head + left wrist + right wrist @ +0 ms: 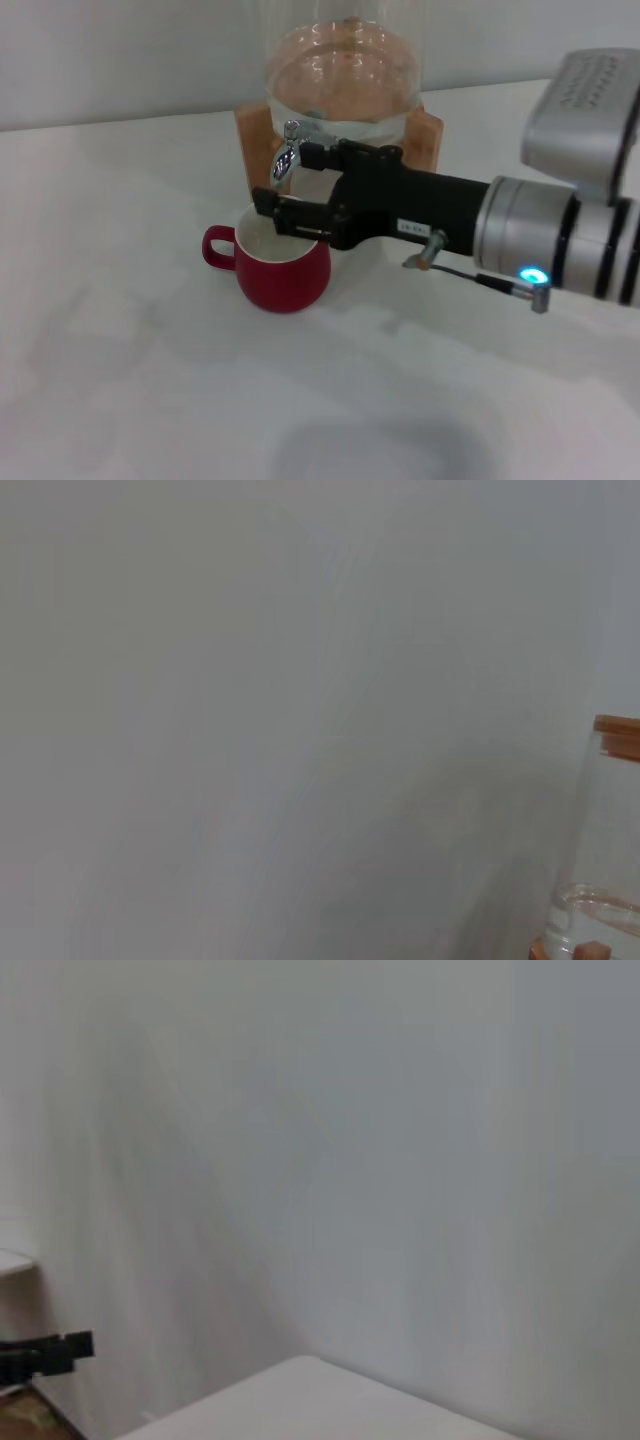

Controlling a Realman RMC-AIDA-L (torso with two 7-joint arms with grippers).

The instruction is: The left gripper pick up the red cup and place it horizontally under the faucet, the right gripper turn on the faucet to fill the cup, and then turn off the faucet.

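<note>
The red cup [283, 270] stands upright on the white table, handle pointing left, directly below the faucet [285, 152]. The faucet is a small chrome spigot on the front of the clear glass water jar [340, 75]. My right gripper [284, 178] reaches in from the right at faucet height. Its fingers are apart, the upper one beside the spout and the lower one over the cup's rim. One black fingertip [48, 1353] shows in the right wrist view. My left gripper is out of view; its wrist view shows only wall and the jar's edge [608, 880].
The jar sits in a wooden stand [253, 140] at the back of the white table [150, 380], against a pale wall. My right arm's silver wrist with the blue light [535, 250] and a thin cable hang over the table's right side.
</note>
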